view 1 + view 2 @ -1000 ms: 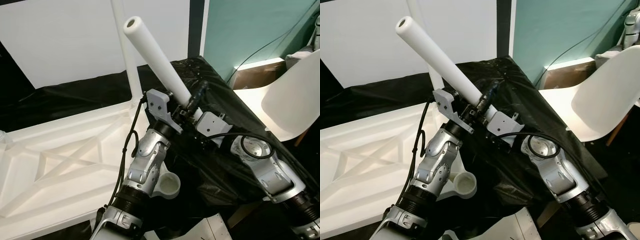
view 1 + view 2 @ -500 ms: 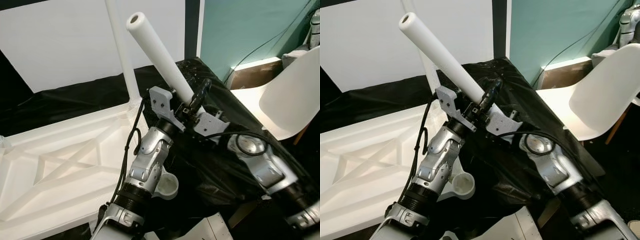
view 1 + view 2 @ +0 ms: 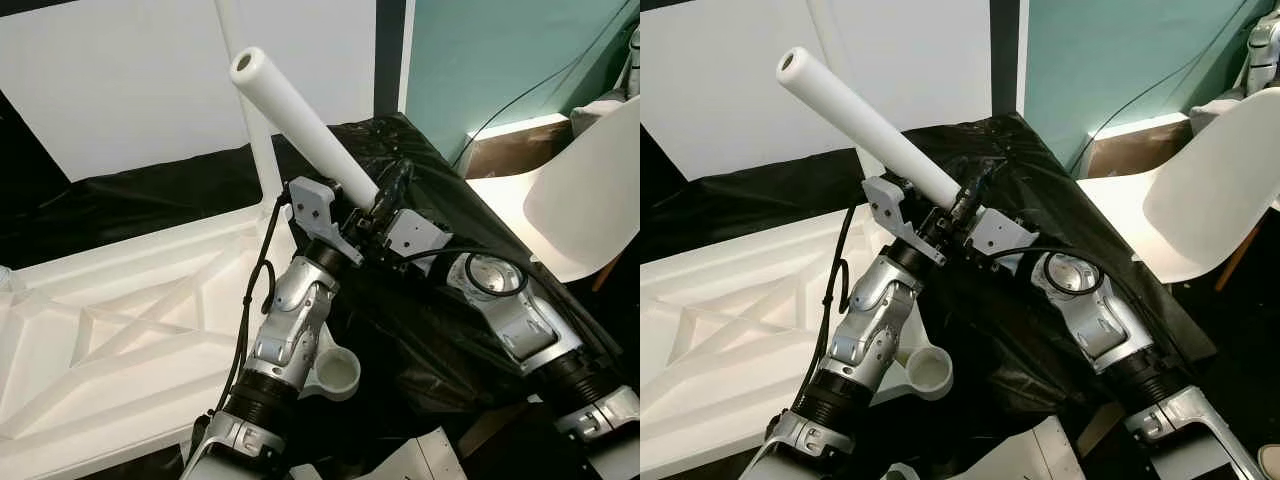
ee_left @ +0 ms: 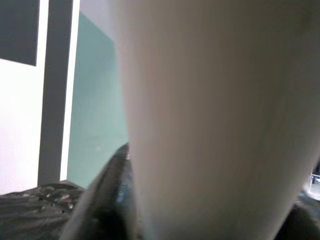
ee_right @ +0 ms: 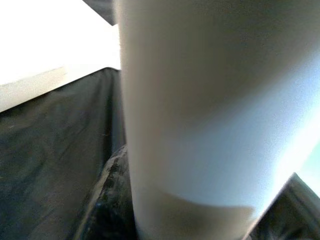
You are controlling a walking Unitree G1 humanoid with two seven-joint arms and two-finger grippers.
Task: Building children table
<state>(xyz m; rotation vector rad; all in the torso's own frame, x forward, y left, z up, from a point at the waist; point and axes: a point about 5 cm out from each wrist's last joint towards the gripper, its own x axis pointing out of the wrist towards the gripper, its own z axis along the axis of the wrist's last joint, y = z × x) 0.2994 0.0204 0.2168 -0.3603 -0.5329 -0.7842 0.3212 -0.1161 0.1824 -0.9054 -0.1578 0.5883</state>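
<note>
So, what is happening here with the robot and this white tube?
The robot holds a white table leg with both grippers at its lower end, the left gripper and the right gripper close together. The leg points up and away, tilted toward the robot's left. The white tabletop lies upside down to the left, with one leg already standing on it. A white chair stands at the right.

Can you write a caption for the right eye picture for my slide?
Both grippers, left gripper and right gripper, hold a white table leg tilted over the upside-down tabletop.
</note>
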